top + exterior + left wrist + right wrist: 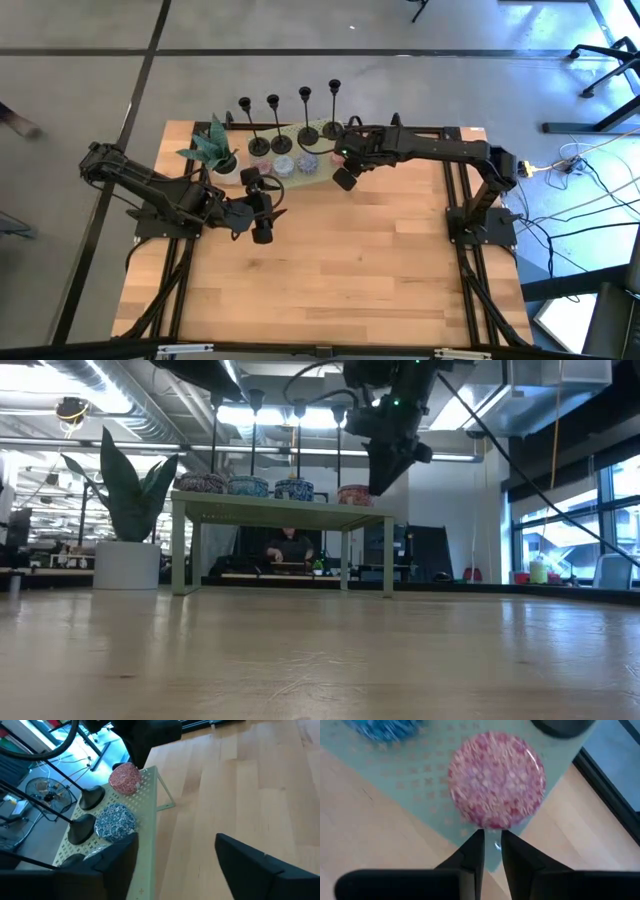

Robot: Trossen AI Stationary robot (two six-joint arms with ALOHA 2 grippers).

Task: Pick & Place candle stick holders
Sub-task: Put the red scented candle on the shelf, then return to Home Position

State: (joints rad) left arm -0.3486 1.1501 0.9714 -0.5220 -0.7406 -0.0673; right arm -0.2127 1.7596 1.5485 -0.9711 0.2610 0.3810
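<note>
High view shows four candle stick holders [288, 125] in a row on a pale green shelf [316, 165] at upper centre of the frame: slim black stems, round flat bases, small cup tops. They look rigid, light and top-heavy, likely to tip; gripping low on the stem seems safest. Right hand [345, 178] hangs just below them, fingers almost closed, empty. Left hand [262, 210] waits lower left, spread wide, empty.
</note>
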